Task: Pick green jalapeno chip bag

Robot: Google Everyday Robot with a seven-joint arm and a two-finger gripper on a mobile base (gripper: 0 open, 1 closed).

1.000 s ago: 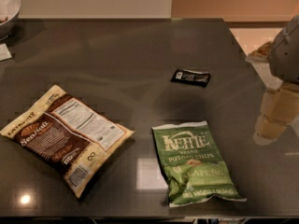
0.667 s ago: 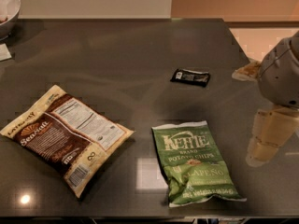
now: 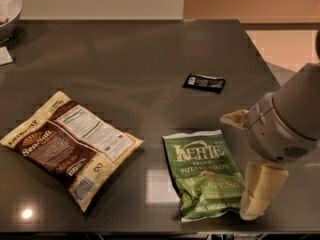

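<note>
Crinkly glossy green jalapeno chip bag (image 3: 206, 176), matt plastic end effector (image 3: 249, 184) just beside

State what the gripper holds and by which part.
Nothing is held. The gripper is open at the right edge of the green jalapeno chip bag, which lies flat on the table.

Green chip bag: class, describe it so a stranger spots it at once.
On the dark table, near the front edge right of centre, beside the gripper, lies the green chip bag. White KETTLE lettering sets it apart from the larger cream-and-brown bag to its left and the black packet behind.
</note>
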